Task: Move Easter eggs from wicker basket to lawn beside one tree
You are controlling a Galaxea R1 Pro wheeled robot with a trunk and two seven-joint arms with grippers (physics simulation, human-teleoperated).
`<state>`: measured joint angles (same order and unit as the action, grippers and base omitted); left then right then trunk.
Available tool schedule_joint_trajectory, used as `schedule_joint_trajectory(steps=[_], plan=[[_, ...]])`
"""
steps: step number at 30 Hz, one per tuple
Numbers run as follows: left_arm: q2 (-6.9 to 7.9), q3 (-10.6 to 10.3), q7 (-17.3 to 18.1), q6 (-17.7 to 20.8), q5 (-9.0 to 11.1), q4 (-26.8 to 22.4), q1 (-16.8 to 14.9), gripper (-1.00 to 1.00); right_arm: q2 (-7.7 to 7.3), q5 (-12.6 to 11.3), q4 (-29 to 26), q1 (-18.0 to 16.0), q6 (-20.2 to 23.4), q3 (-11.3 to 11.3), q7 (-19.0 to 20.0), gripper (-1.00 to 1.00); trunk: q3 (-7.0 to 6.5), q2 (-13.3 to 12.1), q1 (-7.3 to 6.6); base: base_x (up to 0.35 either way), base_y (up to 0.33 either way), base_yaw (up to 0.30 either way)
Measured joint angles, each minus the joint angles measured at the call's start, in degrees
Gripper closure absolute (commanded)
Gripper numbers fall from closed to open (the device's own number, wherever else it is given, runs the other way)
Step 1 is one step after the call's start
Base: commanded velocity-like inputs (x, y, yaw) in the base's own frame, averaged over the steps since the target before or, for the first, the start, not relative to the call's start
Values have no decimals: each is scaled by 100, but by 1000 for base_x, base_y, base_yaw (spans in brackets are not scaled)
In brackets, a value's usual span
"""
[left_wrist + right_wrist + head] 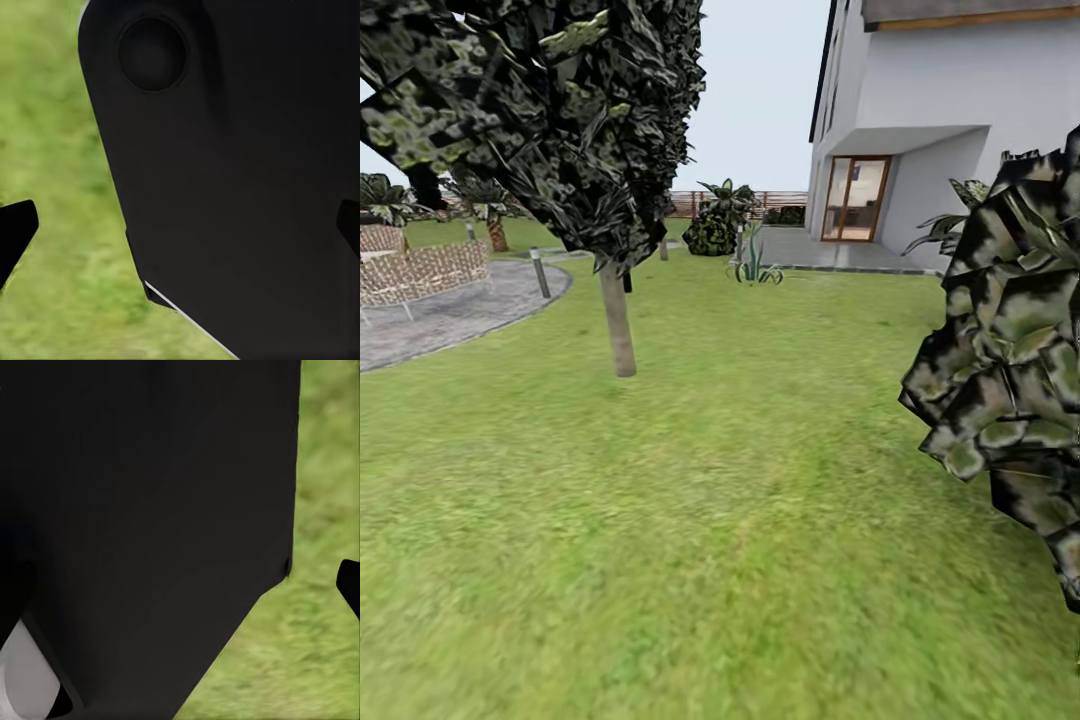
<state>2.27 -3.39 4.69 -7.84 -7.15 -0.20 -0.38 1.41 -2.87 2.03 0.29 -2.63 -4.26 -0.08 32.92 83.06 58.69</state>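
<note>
The left gripper's (180,225) two black fingertips (15,229) show at opposite edges of the left wrist view, spread wide apart with nothing between them, and a large black robot body panel (240,172) lies beyond them over blurred grass. Of the right gripper, one black fingertip (349,583) peeks in at the edge of the right wrist view, so whether that claw is parted or closed cannot be told; another broad black robot panel (150,525) stands before it. In the head view, the wide mottled green lawn (740,520) stretches ahead. A tree with a smooth pale grey trunk (618,320) and dark, pale-speckled leaves rises ahead on the left, beside a grey paved patch (450,315). Dark speckled foliage (1010,380) crowds the right edge, and a white house with a wood-framed glass door (855,198) stands beyond.
</note>
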Motion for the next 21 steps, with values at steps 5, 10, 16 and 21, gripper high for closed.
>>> schedule_joint_trajectory(steps=[5,10,16,21], plan=[[0,0,3,0,2,0,3,-100,15,0,0,0,0,0,0,-100,0,0,0,337,0,-83],[0,0,4,0,6,0,5,-100,28,0,0,0,0,0,0,-100,0,0,0,337,0,-20],[0,0,4,0,2,0,6,-100,29,0,0,0,0,0,0,-100,0,0,0,337,0,-5],[0,0,5,-3,5,0,4,-100,32,0,0,0,0,0,0,-100,0,0,0,337,0,-1]])
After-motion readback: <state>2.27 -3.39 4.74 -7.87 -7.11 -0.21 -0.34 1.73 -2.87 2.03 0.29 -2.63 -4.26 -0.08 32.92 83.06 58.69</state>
